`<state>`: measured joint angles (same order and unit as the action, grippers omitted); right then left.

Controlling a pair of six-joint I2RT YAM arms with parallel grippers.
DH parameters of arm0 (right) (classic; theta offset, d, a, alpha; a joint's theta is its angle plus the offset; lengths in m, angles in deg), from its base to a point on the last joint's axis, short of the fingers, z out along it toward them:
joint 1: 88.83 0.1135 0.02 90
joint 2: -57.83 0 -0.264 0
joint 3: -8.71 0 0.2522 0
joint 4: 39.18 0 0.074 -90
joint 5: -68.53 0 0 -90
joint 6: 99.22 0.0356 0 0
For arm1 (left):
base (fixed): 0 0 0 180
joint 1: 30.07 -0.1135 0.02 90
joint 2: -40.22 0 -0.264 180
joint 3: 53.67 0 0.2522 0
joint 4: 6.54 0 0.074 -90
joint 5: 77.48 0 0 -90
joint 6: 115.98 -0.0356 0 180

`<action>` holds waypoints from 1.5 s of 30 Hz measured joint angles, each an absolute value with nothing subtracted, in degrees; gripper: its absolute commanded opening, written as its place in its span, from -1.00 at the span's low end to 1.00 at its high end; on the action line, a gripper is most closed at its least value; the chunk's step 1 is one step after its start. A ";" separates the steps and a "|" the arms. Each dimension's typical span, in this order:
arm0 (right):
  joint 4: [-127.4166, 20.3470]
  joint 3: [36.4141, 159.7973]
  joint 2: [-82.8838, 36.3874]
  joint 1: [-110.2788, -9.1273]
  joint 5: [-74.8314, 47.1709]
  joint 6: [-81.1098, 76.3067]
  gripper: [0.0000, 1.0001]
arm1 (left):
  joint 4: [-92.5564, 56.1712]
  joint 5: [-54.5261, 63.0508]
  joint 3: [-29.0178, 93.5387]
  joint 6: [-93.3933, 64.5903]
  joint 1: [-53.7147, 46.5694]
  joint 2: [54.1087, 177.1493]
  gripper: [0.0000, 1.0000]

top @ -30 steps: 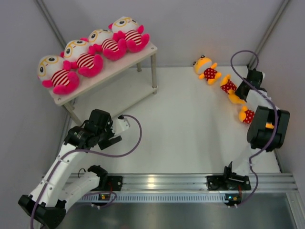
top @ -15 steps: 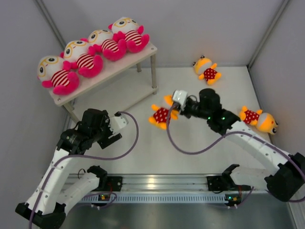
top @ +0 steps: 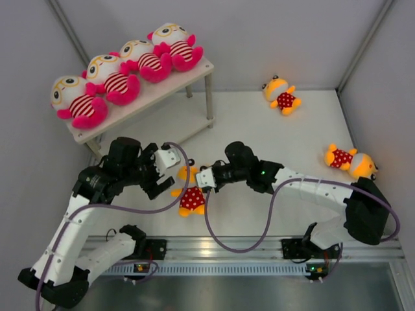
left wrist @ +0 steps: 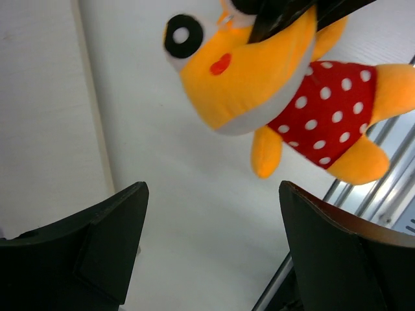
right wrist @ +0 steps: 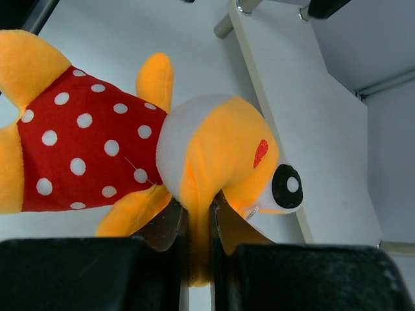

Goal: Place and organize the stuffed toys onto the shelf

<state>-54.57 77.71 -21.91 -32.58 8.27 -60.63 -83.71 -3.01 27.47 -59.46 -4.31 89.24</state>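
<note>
Four big stuffed toys (top: 123, 74) with white heads and striped shirts lie in a row on the top board of the shelf (top: 149, 97) at the back left. My right gripper (top: 200, 179) (right wrist: 199, 207) is shut on the head of a small yellow toy (top: 192, 198) (right wrist: 214, 149) in a red dotted shirt, holding it just above the table. Left of it, my left gripper (top: 162, 181) (left wrist: 213, 194) stands open and empty, with that toy (left wrist: 259, 71) just beyond its fingertips. Two more small yellow toys lie on the table, one at the back (top: 281, 94) and one at the right (top: 350, 161).
The shelf's lower board (right wrist: 292, 97) (left wrist: 39, 97) and a metal leg (top: 209, 97) stand close behind the two grippers. Grey walls close in the left, back and right. An aluminium rail (top: 214, 246) runs along the near edge.
My right arm has swung from the far right across the table to the left with the small yellow toy. My left gripper has shifted slightly right, toward it.
</note>
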 measured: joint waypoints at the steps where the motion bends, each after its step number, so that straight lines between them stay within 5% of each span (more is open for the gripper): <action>1: -52.95 77.91 -22.92 -32.36 8.53 -60.61 -1.00 | -83.76 -4.21 27.68 -59.26 -3.85 90.00 0.76; 14: -44.78 81.78 -27.35 -30.20 11.04 -59.63 -1.00 | -83.80 -7.27 27.86 -60.50 0.21 93.19 0.66; 17: -44.78 81.82 -27.46 -30.16 12.07 -59.48 -1.00 | -83.82 -6.18 27.84 -61.18 0.49 93.26 0.10; 18: -44.78 81.80 -27.53 -30.11 12.59 -59.26 -1.00 | -83.82 -5.76 27.84 -61.51 0.52 93.26 -0.33; 22: -43.88 81.80 -27.77 -30.07 13.20 -58.38 -1.00 | -84.02 -5.21 27.84 -62.32 0.84 93.39 -1.00; 25: -41.89 81.21 -27.86 -30.07 13.01 -56.66 -0.99 | -83.78 -4.32 27.68 -62.36 1.00 94.07 -1.00; 29: -38.61 78.72 -28.01 -30.09 10.73 -53.66 -0.54 | -81.77 -1.98 25.89 -61.16 1.28 95.16 -1.00; 33: -31.97 74.66 -28.03 -31.03 7.19 -48.72 0.51 | -76.52 4.05 23.51 -59.19 1.52 97.32 -1.00; 45: -17.67 56.10 -14.52 -36.03 -5.79 -38.60 0.64 | -56.13 24.51 20.45 -51.46 1.30 106.96 -1.00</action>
<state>-17.67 56.10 -14.52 -36.03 -5.79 -38.60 -56.13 24.51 20.45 -51.46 1.30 106.96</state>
